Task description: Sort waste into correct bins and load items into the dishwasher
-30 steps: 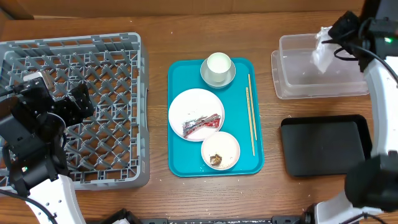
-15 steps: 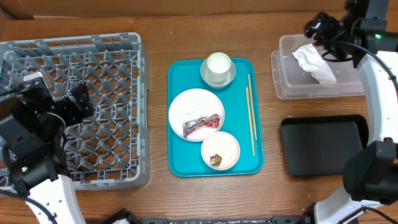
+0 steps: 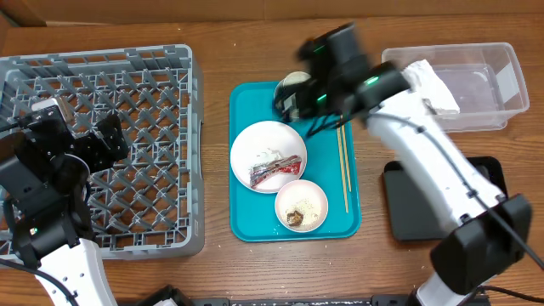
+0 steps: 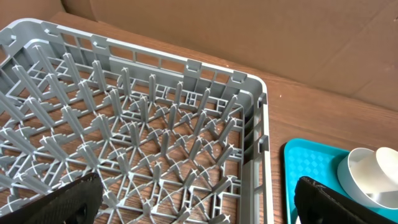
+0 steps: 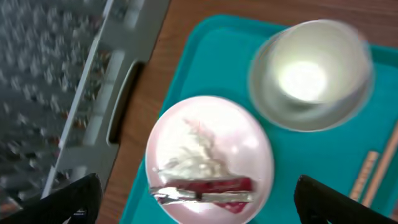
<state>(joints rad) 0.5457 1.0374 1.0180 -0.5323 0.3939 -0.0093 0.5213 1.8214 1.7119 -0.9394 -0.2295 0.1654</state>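
The wrapper point(image 3: 275, 172) lies flat on the lower half of the plate point(image 3: 255, 140), and the plate sits at the left side of the teal tray point(image 3: 246, 212). I judge that this wrapper is the next waste to take. To do it well, the right gripper point(image 5: 200, 208) should go straight down over the middle of the wrapper, with the jaws across its short side. It should close only when both tips are near the plate, so that the thin foil is pinched and the plate is not pushed. The lift should then be high enough to pass over the chopsticks point(image 3: 342, 161) toward the bins.

In the wrist view the wrapper is between the two fingers point(image 5: 68, 199), below them and not touched. The jaws stand wide apart and hold nothing. This view is blurred, so I cannot tell the height above the plate.

The napkin point(image 3: 433, 85) lies in the tub point(image 3: 501, 93). The left gripper point(image 4: 202, 202) hangs over the rack point(image 3: 102, 53), jaws wide apart, empty.
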